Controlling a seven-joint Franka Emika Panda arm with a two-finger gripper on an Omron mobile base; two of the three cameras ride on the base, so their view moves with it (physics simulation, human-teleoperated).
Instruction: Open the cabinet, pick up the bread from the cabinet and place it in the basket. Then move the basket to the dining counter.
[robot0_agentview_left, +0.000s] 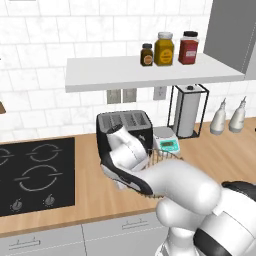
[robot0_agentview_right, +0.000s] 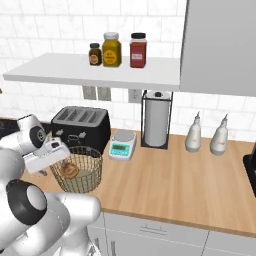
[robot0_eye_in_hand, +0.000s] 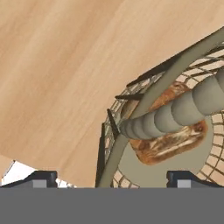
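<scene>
The golden-tan wire basket (robot0_agentview_right: 87, 176) stands on the wood worktop in front of the black toaster; a bit of it shows behind my arm (robot0_agentview_left: 165, 156). The brown bread (robot0_agentview_right: 69, 170) lies inside on the beige base, seen close in the hand view (robot0_eye_in_hand: 170, 142). My gripper (robot0_agentview_right: 60, 164) sits at the basket's near left rim. In the hand view the gripper (robot0_eye_in_hand: 112, 177) is open, its two fingertips (robot0_eye_in_hand: 43, 177) wide apart, and the basket's rim wire (robot0_eye_in_hand: 175, 70) runs up between them. The dining counter is out of view.
The toaster (robot0_agentview_left: 125, 122) is just behind the basket, with a small scale (robot0_agentview_right: 122, 145) and a paper-towel holder (robot0_agentview_right: 156, 120) to its right, then two white bottles (robot0_agentview_right: 193, 132). A black stove (robot0_agentview_left: 35, 175) lies left. Above are a shelf of jars (robot0_agentview_right: 112, 50) and a grey wall cabinet (robot0_agentview_right: 220, 45).
</scene>
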